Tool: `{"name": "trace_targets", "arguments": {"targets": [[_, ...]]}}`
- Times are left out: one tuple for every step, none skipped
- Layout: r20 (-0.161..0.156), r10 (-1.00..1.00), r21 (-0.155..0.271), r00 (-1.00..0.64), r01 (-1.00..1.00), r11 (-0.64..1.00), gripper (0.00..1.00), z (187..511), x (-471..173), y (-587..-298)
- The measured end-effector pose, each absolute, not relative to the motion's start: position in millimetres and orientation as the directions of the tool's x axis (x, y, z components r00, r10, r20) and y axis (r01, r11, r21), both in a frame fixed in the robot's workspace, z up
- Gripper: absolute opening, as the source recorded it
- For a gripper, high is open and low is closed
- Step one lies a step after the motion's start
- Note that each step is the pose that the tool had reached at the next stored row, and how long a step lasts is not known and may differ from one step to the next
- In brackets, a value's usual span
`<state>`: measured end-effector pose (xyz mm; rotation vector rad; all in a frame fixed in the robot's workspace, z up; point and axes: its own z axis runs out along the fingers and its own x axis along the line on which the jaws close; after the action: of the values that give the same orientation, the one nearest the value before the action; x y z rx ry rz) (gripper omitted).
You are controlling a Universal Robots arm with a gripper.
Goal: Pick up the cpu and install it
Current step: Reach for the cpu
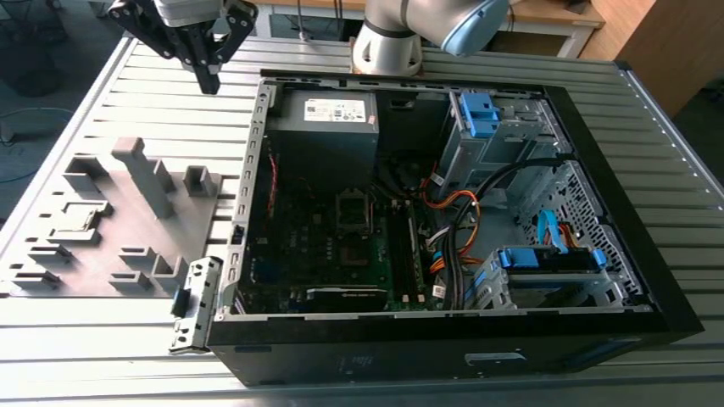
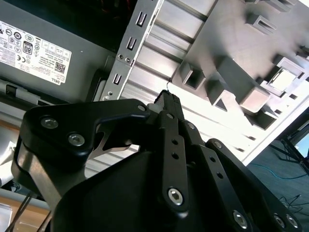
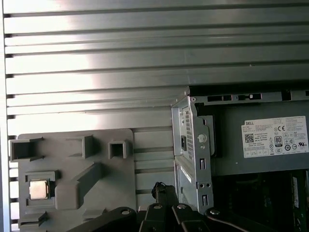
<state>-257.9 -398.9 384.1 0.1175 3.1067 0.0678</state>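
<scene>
The gripper (image 2: 169, 99) is closest in both wrist views. Its two black fingers are pressed together into a single tip that clamps nothing and touches nothing. It hangs over the slatted metal table (image 3: 96, 58), just outside the corner of the open computer case (image 1: 263, 127) where the grey power supply (image 1: 328, 127) sits. Farther out, the grey fixture tray (image 1: 209, 222) lies on the table beside the case, at the exterior view's left. The cpu (image 3: 38, 189) rests flat in a square recess of that tray with its silver face up, well apart from the claw. Inside the case, the motherboard socket (image 1: 353, 210) is visible.
</scene>
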Motion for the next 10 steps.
{"name": "trace_targets", "arguments": {"targets": [[-0.03,0.076,0.045,-0.997,0.075,0.996,0.11,384,-259,-399],[-0.03,0.076,0.045,-0.997,0.075,0.996,0.11,384,-260,-399],[-0.03,0.076,0.045,-0.997,0.075,0.996,0.11,384,-261,-399],[-0.03,0.076,0.045,-0.997,0.075,0.996,0.11,383,-263,-399],[-0.03,0.076,0.045,-0.997,0.075,0.996,0.11,383,-264,-399],[-0.03,0.076,0.045,-0.997,0.075,0.996,0.11,383,-266,-399],[-0.03,0.076,0.045,-0.997,0.075,0.996,0.11,382,-267,-399],[-0.03,0.076,0.045,-0.997,0.075,0.996,0.11,382,-269,-399],[-0.03,0.076,0.045,-0.997,0.075,0.996,0.11,382,-272,-399],[-0.03,0.076,0.045,-0.997,0.075,0.996,0.11,381,-274,-399]]}}
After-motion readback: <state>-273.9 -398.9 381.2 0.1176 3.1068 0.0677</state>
